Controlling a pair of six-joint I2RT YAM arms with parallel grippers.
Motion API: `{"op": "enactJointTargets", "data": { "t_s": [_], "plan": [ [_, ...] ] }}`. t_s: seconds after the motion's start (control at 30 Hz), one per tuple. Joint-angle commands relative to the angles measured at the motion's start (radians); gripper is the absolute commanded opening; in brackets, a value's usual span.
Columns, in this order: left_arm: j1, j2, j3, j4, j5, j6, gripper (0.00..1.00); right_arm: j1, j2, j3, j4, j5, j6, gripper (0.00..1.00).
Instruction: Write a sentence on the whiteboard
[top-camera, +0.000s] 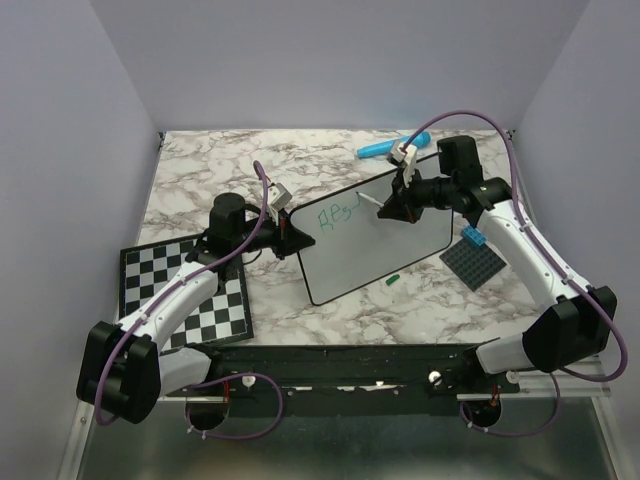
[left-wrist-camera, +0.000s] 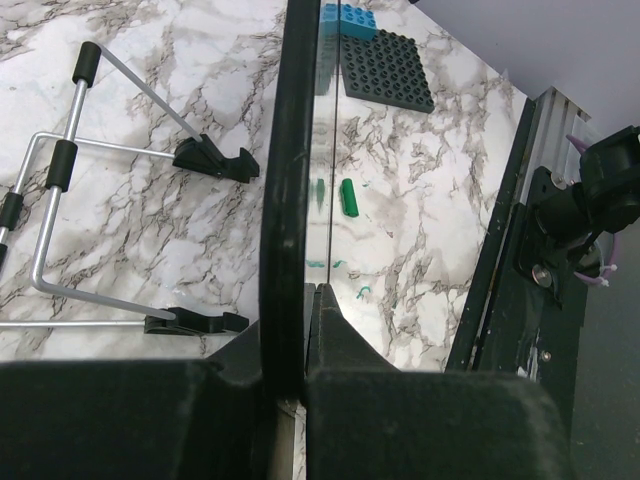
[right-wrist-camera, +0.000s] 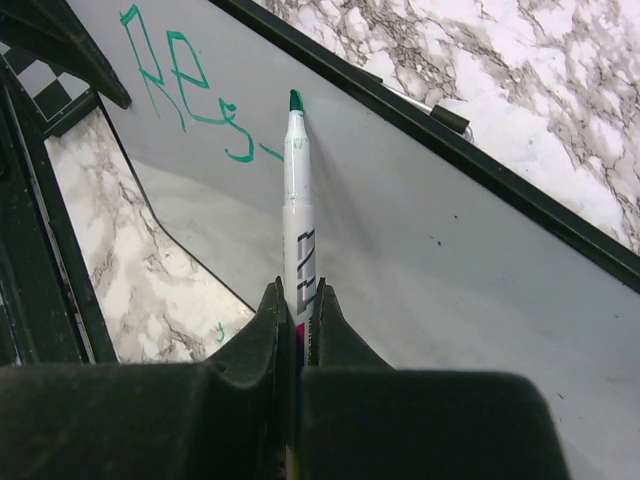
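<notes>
Two grippers, each closed on an object. The right gripper (right-wrist-camera: 297, 300), its arm bent at the elbow and reaching in from 4 o'clock, pinches the white barrel of a marker (right-wrist-camera: 297, 205) between black fingers. The green felt tip touches the whiteboard (top-camera: 385, 250) just beside the sentence (right-wrist-camera: 185, 95), which is only a few thin, loopy green letters near the board's 10 o'clock corner. The left gripper (left-wrist-camera: 295, 320), its arm stretched low from 8 o'clock, clamps the board's thin black rim at the 9 o'clock edge. The board, glossy white with rounded corners, sits at the centre of the marble-patterned table (top-camera: 250, 160), with a bent wire stand (left-wrist-camera: 60, 200) with black feet behind it.

Around the board:
- 5 o'clock: a green marker cap (top-camera: 393, 280).
- 3 o'clock: a studded grey baseplate (top-camera: 478, 262) beside a blue brick (top-camera: 474, 237).
- 8 o'clock: a checkerboard (top-camera: 185, 290).
- 12 o'clock: a blue cylinder (top-camera: 390, 146).
</notes>
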Motion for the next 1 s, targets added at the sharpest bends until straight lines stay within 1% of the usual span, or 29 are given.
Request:
{"op": "enactJointTargets", "data": {
  "t_s": [0.0, 0.4, 0.73, 0.97],
  "plan": [
    [-0.007, 0.034, -0.026, -0.151, -0.112, 0.137, 0.00, 0.014, 0.033, 0.016, 0.002, -0.006, 0.013, 0.00],
    [-0.007, 0.033, -0.023, -0.151, -0.114, 0.138, 0.00, 0.037, 0.021, -0.070, -0.016, -0.004, -0.018, 0.01],
    [-0.007, 0.034, -0.025, -0.151, -0.112, 0.138, 0.00, 0.036, -0.013, -0.120, -0.021, 0.054, -0.024, 0.01],
    [-0.005, 0.033, -0.025, -0.151, -0.112, 0.138, 0.00, -0.012, -0.033, -0.114, -0.024, 0.072, -0.018, 0.00]
  ]
}}
